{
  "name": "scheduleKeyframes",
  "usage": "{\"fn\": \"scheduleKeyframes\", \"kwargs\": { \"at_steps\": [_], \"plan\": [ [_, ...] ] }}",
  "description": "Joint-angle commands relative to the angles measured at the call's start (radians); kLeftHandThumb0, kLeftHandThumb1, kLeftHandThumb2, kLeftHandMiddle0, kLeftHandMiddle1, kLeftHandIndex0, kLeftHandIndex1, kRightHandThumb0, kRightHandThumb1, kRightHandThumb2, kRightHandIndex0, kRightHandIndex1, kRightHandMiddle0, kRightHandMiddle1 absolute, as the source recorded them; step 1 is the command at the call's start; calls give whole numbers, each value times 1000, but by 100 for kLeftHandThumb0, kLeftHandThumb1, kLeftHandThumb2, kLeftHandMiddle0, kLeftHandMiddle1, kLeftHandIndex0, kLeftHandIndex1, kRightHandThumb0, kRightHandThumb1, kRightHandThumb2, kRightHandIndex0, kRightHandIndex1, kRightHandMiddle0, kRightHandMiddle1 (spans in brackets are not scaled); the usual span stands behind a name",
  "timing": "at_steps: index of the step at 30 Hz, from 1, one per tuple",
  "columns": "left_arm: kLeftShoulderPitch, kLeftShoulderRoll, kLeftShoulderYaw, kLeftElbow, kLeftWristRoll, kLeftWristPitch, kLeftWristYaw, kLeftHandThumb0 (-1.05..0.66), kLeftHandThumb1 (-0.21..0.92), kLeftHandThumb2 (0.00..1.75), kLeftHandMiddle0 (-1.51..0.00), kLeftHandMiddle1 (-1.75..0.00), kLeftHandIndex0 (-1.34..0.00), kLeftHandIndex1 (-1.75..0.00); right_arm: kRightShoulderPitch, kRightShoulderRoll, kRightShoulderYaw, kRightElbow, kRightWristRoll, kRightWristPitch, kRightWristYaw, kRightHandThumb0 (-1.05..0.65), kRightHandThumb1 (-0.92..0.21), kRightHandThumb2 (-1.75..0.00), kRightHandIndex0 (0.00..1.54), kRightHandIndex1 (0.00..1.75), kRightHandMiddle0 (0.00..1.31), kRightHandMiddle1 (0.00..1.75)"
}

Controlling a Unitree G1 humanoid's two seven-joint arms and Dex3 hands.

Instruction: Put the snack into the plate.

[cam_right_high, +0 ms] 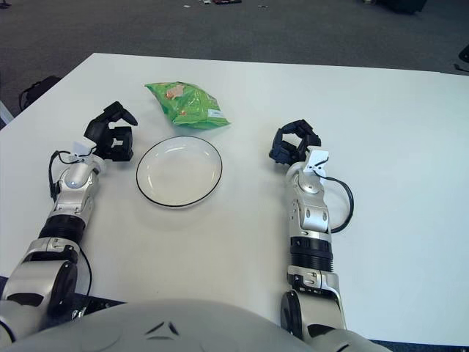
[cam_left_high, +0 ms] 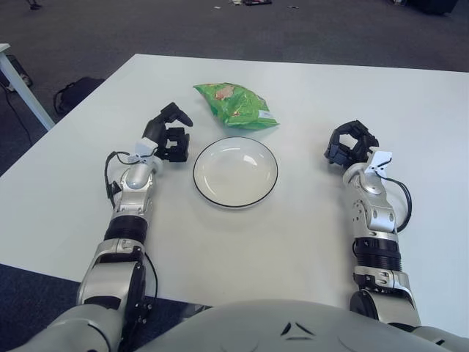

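Note:
A green snack bag [cam_left_high: 236,105] lies on the white table just beyond a white plate [cam_left_high: 235,173] with a dark rim; the plate holds nothing. My left hand [cam_left_high: 170,134] hovers left of the plate and short of the bag, fingers nearly closed, with nothing in them. About a hand's width separates it from the bag's near-left corner. My right hand [cam_left_high: 350,144] shows to the right of the plate, fingers loosely curled and relaxed around nothing.
The white table [cam_left_high: 242,242] stretches wide around the plate; its left edge runs diagonally past my left arm. On the dark floor beyond that edge sit a black bag [cam_left_high: 73,92] and a white furniture leg [cam_left_high: 20,86].

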Motion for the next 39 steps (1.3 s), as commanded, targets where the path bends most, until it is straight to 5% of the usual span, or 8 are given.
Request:
{"fn": "scheduleKeyframes", "kwargs": {
  "at_steps": [1,13,22,39],
  "plan": [
    [42,22,-36,77,123,-77,103,-46,38,123,-126,-175,-56,-175,61,13,-8,37,22,38,17,-49,-29,-135,127,175,64,175],
    [-39,133,-137,68,476,-132,478,-45,40,121,-129,-175,-55,-175,70,5,-18,39,28,34,53,-49,-30,-134,127,175,63,175],
    [-112,172,-188,116,506,-155,498,-44,43,117,-127,-175,-52,-175,71,4,-24,41,31,35,71,-49,-30,-134,128,175,63,175],
    [-203,202,-245,10,545,-58,465,-42,51,108,-116,-175,-47,-175,65,8,-28,49,30,45,83,-49,-30,-133,127,175,63,175]
  ]
}}
